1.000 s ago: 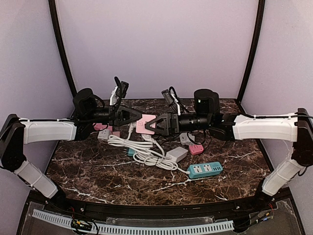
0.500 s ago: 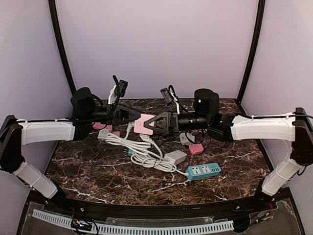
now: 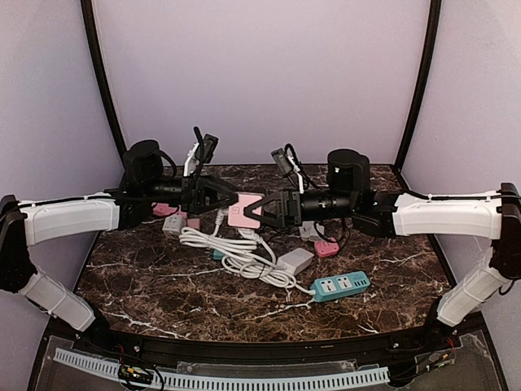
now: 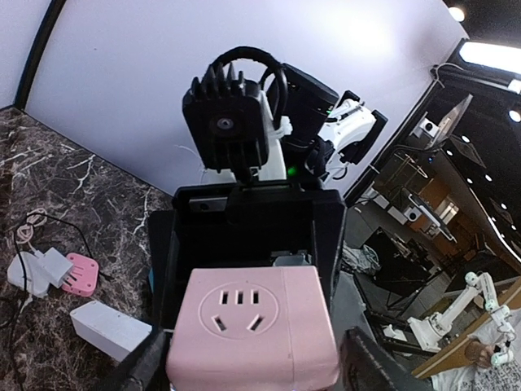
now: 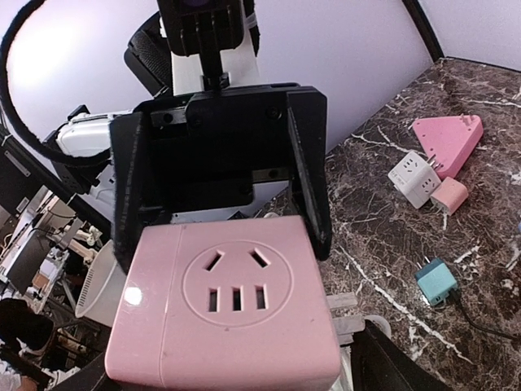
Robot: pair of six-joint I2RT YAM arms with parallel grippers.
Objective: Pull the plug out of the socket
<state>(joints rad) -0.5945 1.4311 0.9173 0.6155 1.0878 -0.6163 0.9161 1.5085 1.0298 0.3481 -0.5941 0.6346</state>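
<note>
A pink socket cube hangs above the table between both grippers. My left gripper is opening around its left end. In the left wrist view the cube fills the space between the left gripper jaws. My right gripper is closed around its right end. In the right wrist view the cube sits in the right gripper, and grey plug prongs show partly bared between the cube's side and one finger. The plug's white cord drops in coils to the table.
A teal power strip, a white adapter block and a small pink plug lie right of the cord. A white socket cube lies under the left arm. A pink triangular socket and a teal adapter also lie on the marble.
The left gripper has opened a little, and the right gripper has closed on the pink cube. Both arms have barely moved. The cube has barely moved.
</note>
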